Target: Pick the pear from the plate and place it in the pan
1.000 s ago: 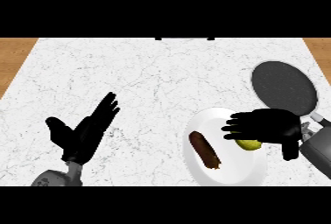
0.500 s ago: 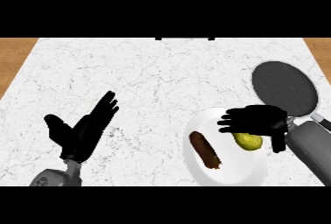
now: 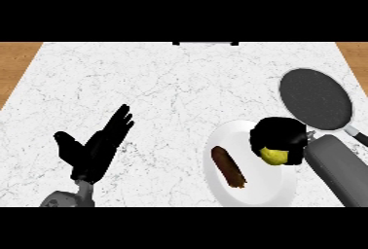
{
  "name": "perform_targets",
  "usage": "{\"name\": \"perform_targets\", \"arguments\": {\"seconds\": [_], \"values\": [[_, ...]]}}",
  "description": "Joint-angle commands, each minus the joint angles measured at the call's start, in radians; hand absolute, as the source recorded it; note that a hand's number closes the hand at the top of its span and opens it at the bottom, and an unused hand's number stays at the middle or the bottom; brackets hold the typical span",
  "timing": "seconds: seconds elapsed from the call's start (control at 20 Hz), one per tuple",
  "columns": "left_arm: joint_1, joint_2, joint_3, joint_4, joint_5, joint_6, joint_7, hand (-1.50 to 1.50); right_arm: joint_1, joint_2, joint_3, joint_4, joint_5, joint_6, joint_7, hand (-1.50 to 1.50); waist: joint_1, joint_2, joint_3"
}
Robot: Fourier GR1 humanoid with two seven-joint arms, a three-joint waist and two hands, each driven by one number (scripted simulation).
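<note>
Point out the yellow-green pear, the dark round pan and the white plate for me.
yellow-green pear (image 3: 274,155), head view, on its visible lower part, under the right hand.
dark round pan (image 3: 315,98), head view, middle of its cooking surface.
white plate (image 3: 267,187), head view, bare lower part.

White marble counter (image 3: 179,82), wooden strips (image 3: 18,63) at both far corners

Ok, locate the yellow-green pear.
In the head view, the yellow-green pear sits right of centre on the white plate, under the curled black right hand.
</note>
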State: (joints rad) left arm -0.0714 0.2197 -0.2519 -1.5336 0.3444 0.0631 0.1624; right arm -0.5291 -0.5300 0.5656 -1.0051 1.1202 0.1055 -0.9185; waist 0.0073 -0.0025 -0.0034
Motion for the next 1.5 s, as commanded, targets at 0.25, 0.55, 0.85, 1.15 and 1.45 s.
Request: {"name": "perform_targets", "arguments": {"seconds": [0.25,0.55,0.85,1.15,1.45], "values": [[0.018,0.008,0.04,-0.035,0.01,-0.009,0.048,0.0,0.055,0.121,-0.137,0.035,0.021,0.026,0.294,1.5,-0.022,-0.006,0.002],[0.033,0.007,0.066,-0.01,-0.007,0.029,0.029,0.0,0.109,0.232,-0.383,0.079,-0.049,0.014,0.817,1.5,-0.099,-0.025,-0.001],[0.053,0.011,0.066,-0.007,-0.003,0.008,0.01,0.0,0.08,0.399,-0.441,-0.175,0.033,-0.218,1.204,1.5,-0.082,-0.031,-0.002],[0.033,0.011,0.058,-0.019,-0.011,-0.005,0.007,0.0,0.19,0.525,-0.383,-0.463,0.045,-0.362,1.441,1.5,-0.048,-0.014,0.002],[0.001,-0.043,0.022,-0.006,-0.041,-0.004,-0.005,0.0,0.241,0.529,-0.432,-0.656,-0.053,-0.368,1.512,1.5,-0.018,0.0,0.003]]}}
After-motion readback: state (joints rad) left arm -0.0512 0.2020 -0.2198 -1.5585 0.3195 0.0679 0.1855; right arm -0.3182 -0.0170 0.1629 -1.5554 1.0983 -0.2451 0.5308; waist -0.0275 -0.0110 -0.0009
